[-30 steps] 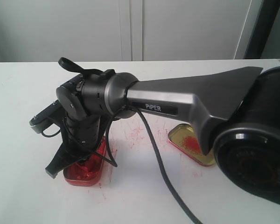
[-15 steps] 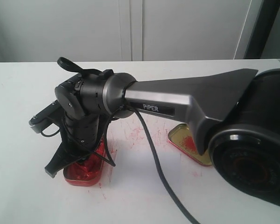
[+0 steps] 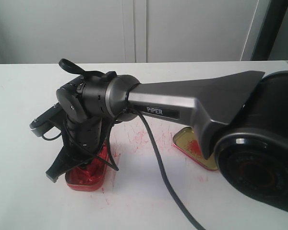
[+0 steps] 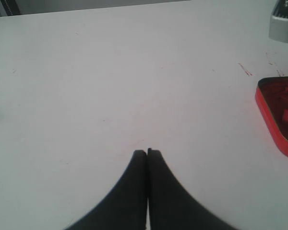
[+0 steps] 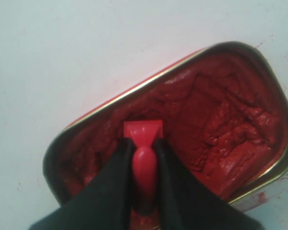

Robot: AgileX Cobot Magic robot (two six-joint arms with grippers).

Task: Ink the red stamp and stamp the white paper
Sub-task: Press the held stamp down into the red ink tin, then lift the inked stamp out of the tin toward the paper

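My right gripper (image 5: 143,143) is shut on the knob of the red stamp (image 5: 143,130). The stamp's square base rests in the lumpy red paste of the ink tin (image 5: 221,124). In the exterior view the right arm reaches across to the left, and its gripper (image 3: 80,164) points down into the tin (image 3: 89,178), hiding the stamp. My left gripper (image 4: 147,152) is shut with nothing in it, over bare table, and the tin (image 4: 277,115) lies off to its side. I cannot make out the white paper against the white table.
A gold tin lid (image 3: 194,146) with a red smear lies on the table right of the ink tin, partly behind the right arm. Red smudges (image 3: 139,139) mark the table between them. The arm's black cable (image 3: 163,172) trails toward the front edge.
The right arm has moved very slightly down over the ink tin. It is still moving slowly.
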